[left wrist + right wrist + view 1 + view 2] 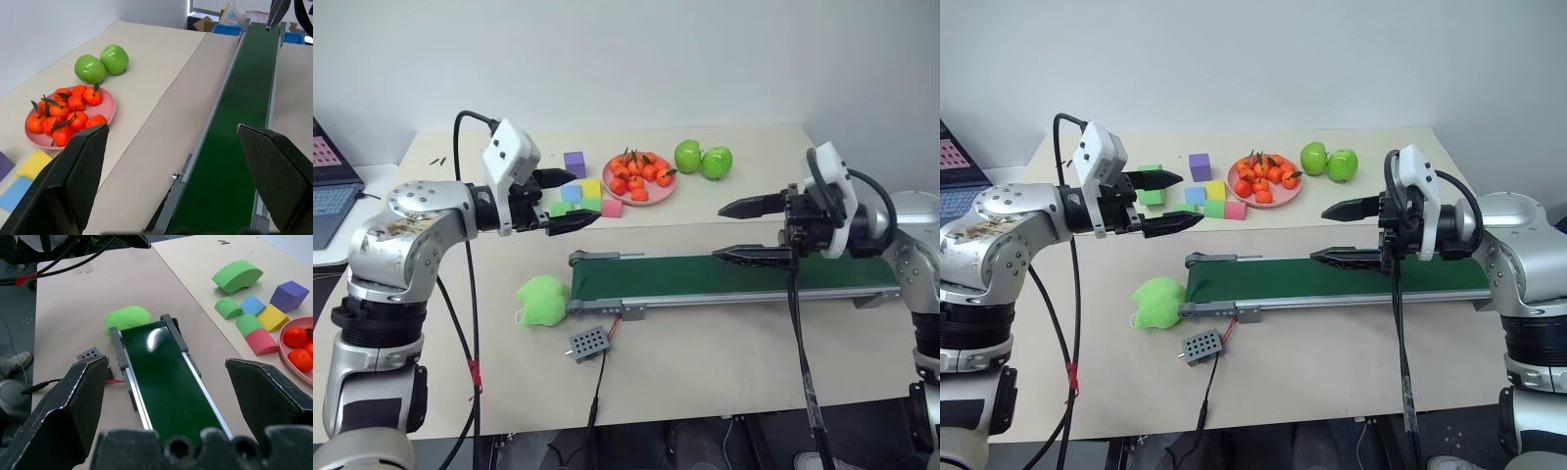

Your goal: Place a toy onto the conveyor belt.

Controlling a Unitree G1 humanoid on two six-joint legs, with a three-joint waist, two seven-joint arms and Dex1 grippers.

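1. Worktop [724, 372] of pale beige sheet stands against a plain white wall; a seam runs lengthwise across it behind the belt.
2. Long flat dark-green conveyor belt in a silver-grey metal frame [705, 276] lies across the middle of the worktop, with a small grey perforated control box [588, 343] just in front of its left end, joined by a red wire.
3. Soft fuzzy lime-green plush toy [542, 299] rests on the worktop, touching or just beside the belt's left end, not on the belt.
4. Left hand [570, 199] hovers above the worktop behind the toy, its two black fingers spread wide and holding nothing.
5. Right hand [736, 232] hangs over the right half of the belt, fingers likewise apart and empty.
6. Pink plate of small orange tangerines [639, 177] sits at the back, two glossy green apples [703, 159] just to its right.
7. Coloured foam blocks [582, 192], purple, yellow, blue, green and pink, lie left of the plate.
8. Open laptop [331, 196] sits at the far left edge.
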